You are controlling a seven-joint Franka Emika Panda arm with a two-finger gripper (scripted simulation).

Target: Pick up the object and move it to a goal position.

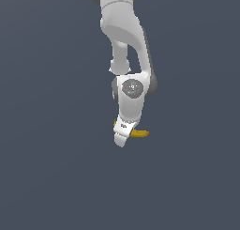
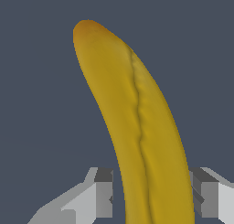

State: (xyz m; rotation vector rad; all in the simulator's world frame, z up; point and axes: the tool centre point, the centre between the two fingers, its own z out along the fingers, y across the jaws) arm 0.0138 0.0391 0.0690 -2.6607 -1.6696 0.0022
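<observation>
Where the banana (image 2: 137,127) is seen in the wrist view, it fills most of the frame: a curved yellow body with a dark seam down its length and a brownish-orange end. It lies between the two grey fingers (image 2: 104,193); one finger is seen just short of the peel with a thin gap, the other touching or nearly touching it. Whether the grip is closed firmly cannot be told from that view.

From the exterior view, only the ends of the banana (image 1: 139,134) are seen, one poking out past the gripper (image 1: 121,139) toward the exterior view's right and a sliver of the other showing at the opposite side. The fruit is held roughly level.

The white arm (image 1: 125,36) is seen coming down from the top of the frame, its wrist bent so the gripper points downward.

The ground (image 1: 47,177) is recorded as a flat, uniform dark grey-blue; whether the banana rests on it cannot be told.
</observation>
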